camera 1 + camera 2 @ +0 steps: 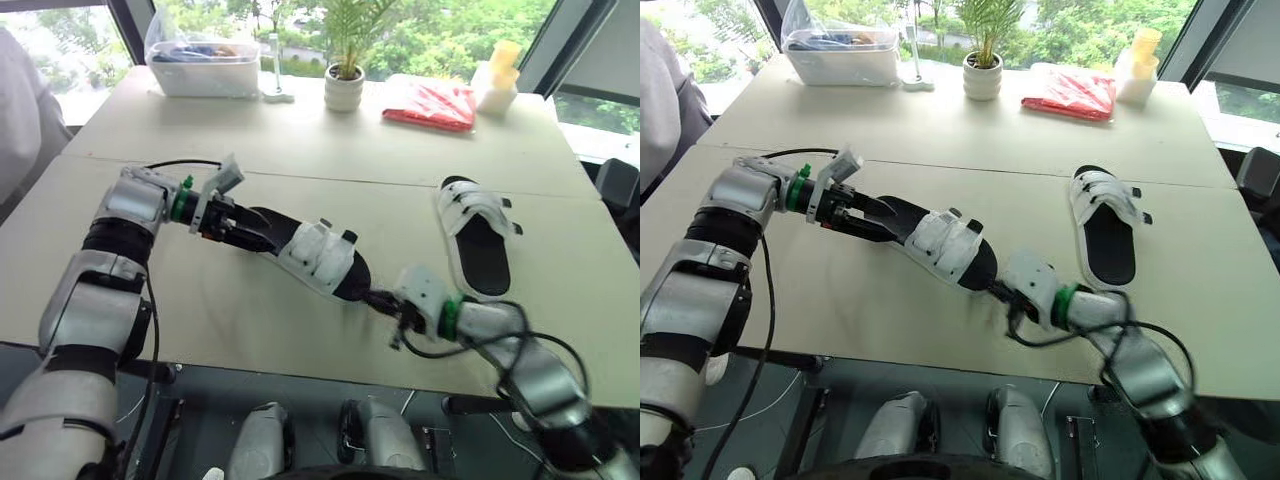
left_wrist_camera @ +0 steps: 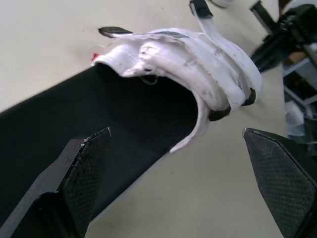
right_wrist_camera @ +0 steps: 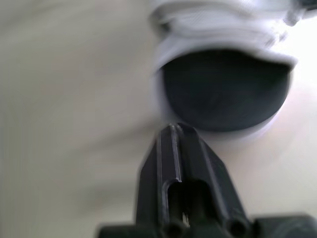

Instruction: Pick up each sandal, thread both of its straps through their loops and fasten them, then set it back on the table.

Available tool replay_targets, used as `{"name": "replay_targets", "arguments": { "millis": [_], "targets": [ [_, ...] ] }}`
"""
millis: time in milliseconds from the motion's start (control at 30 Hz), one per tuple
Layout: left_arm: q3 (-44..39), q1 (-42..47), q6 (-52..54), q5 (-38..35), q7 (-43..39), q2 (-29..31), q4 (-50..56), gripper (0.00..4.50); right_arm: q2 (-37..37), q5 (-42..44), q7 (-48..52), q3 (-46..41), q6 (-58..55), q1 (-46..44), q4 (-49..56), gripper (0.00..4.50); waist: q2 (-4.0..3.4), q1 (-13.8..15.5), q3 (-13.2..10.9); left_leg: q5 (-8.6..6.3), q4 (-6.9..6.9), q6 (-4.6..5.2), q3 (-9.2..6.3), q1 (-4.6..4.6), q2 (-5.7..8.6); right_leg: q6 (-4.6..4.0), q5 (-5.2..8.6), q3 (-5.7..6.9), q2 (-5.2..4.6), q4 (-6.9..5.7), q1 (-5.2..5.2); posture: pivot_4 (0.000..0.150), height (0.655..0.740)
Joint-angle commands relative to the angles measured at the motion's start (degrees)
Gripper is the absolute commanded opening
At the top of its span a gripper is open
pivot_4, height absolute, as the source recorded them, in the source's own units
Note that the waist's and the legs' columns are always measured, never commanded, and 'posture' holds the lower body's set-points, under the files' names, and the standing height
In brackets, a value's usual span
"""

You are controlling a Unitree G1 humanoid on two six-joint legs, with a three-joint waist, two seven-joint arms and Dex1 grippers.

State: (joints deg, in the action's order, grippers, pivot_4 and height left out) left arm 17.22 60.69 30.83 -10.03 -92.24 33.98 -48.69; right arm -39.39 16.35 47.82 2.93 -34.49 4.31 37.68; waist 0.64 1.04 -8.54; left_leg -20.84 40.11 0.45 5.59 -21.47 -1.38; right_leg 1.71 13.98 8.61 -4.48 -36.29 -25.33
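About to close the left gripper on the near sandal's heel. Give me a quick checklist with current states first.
1. The left gripper is open: ok.
2. The near sandal has its heel centred in that gripper: not ok, the black sole lies toward one side.
3. The right gripper is shut, holds nothing and points at the toe: ok.
4. The straps on the near sandal are fastened: cannot tell.
5. The second sandal lies flat on the table, apart from both arms: ok.
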Motion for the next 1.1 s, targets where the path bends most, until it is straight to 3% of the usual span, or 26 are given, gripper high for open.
{"name": "replay_targets", "arguments": {
  "millis": [33,133,233,333,400,500,567,733,767,933,1033,1100],
  "targets": [
    [2.01,0.04,3.27,-3.21,-0.26,-0.53,3.59,4.41,-1.57,9.37,0.02,-9.17,-5.63,3.97,12.64,0.0,0.11,-0.35,-0.23,0.0,0.01,0.0,0.0,0.02,0.01,0.03,-0.02,0.01,0.01,0.01,0.03,0.15,0.7288],
    [5.67,-1.12,4.84,-6.7,-0.26,0.49,7.26,4.41,-1.53,13.09,-2.38,-13.47,-8.32,7.51,18.26,0.0,0.21,-0.64,-0.38,0.05,0.05,-0.08,0.03,0.16,-0.01,0.05,-0.02,-0.01,0.05,0.04,0.17,0.15,0.7288],
    [5.81,-1.43,3.24,-5.72,-0.26,-1.22,7.21,4.41,1.99,17.95,-7.92,-17.31,-11.13,9.39,21.3,0.0,0.2,-0.61,-0.39,0.08,0.05,-0.12,0.04,0.28,-0.05,0.05,-0.02,-0.06,0.05,-0.03,0.25,0.15,0.7288],
    [5.02,-0.67,3.42,-4.39,-0.06,-3.58,5.35,4.5,2.26,21.34,-8.86,-23.38,-10.37,13.23,22.06,0.78,0.19,-0.31,-0.43,0.08,0.11,-0.12,0.05,0.27,-0.04,0.05,-0.02,-0.07,0.06,-0.05,0.25,0.15,0.7288],
    [6.15,-1.09,4.17,-5.44,-0.2,-3.94,6.19,4.5,1.02,26.37,-8.19,-29.93,-8.34,17.02,22.32,1.73,0.23,-0.07,-0.46,0.07,0.12,-0.1,0.01,0.2,0.01,0.07,-0.01,-0.07,0.07,-0.03,0.25,0.15,0.7288],
    [6.13,-1.08,6.37,-8.26,-0.26,-4.39,6.57,3.66,-1.81,33.01,-6.75,-36.68,-5.01,21.86,22.32,3.27,0.27,-0.21,-0.5,0.06,0.12,-0.07,-0.04,0.16,0.06,0.12,0.01,-0.07,0.08,0.01,0.25,0.15,0.7288],
    [4.99,-0.65,7.14,-8.56,-0.26,-5.29,6.04,2.63,-3.44,34.75,-6.32,-38.71,-3.13,24.73,22.32,4.38,0.26,-0.29,-0.5,0.06,0.14,-0.08,-0.05,0.24,0.05,0.13,0.0,-0.07,0.09,-0.01,0.34,0.15,0.7288],
    [0.05,0.63,12.11,-9.0,2.48,-7.8,3.61,0.19,-6.23,34.68,-7.49,-38.56,-0.08,27.85,22.32,4.5,0.3,-0.38,-0.52,0.06,0.15,-0.08,-0.03,0.45,0.04,0.15,0.01,-0.16,0.11,-0.04,0.51,0.15,0.7288],
    [-1.65,0.91,13.92,-9.5,4.25,-8.4,3.22,0.01,-6.24,34.26,-8.14,-38.21,0.05,27.82,22.32,4.5,0.32,-0.38,-0.53,0.06,0.15,-0.08,-0.03,0.46,0.03,0.15,0.01,-0.17,0.11,-0.04,0.51,0.15,0.7288],
    [-26.65,2.64,29.15,-22.01,30.15,-12.63,6.97,0.01,-6.68,31.35,-12.12,-35.33,-0.84,24.27,20.95,4.5,0.44,-0.42,-0.62,0.06,0.17,-0.08,-0.07,0.44,0.0,0.15,0.01,-0.18,0.07,-0.08,0.5,0.15,0.7288],
    [-39.75,-3.26,32.08,-25.27,53.38,-20.82,24.38,0.01,-7.41,29.34,-15.05,-32.84,-1.73,19.1,17.78,4.5,0.47,-0.28,-0.66,0.06,0.21,-0.08,-0.09,0.45,0.0,0.16,0.0,-0.17,-0.01,-0.13,0.5,0.15,0.7288],
    [-44.81,-7.97,28.01,-23.9,68.92,-29.15,35.04,0.01,-7.61,28.29,-17.1,-31.02,-2.6,15.25,15.8,4.5,0.46,-0.09,-0.65,0.06,0.24,-0.07,-0.19,0.51,0.05,0.24,-0.05,-0.17,-0.06,-0.1,0.65,0.15,0.7288]
  ]
}}
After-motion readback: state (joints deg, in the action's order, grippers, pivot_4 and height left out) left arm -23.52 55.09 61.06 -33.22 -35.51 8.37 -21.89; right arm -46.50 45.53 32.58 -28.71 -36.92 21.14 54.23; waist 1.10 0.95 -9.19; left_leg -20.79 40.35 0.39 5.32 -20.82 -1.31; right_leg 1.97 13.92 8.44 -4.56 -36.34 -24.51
